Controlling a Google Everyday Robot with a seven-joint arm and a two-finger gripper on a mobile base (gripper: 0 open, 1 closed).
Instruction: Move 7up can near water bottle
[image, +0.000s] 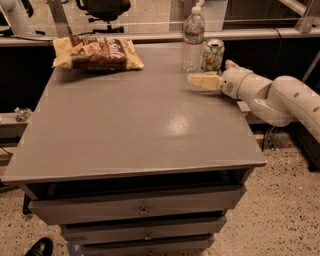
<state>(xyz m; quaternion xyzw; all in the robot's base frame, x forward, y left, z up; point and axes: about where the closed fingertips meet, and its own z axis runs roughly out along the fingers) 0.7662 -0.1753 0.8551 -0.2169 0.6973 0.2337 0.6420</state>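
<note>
The 7up can (212, 55), white and green with a silver top, stands upright at the far right of the grey table (125, 125). The water bottle (193, 39), clear with a white cap and a label band, stands just left of the can, nearly touching it. My gripper (201, 80) is cream-coloured and reaches in from the right on a white arm (280, 97). It sits low over the table with its fingers open around the can, gripping nothing.
A chip bag (97, 52) lies at the far left of the table. The table's right edge runs under my arm. Drawers (142, 210) are below the front edge. An office chair (102, 7) and a rail stand behind the table.
</note>
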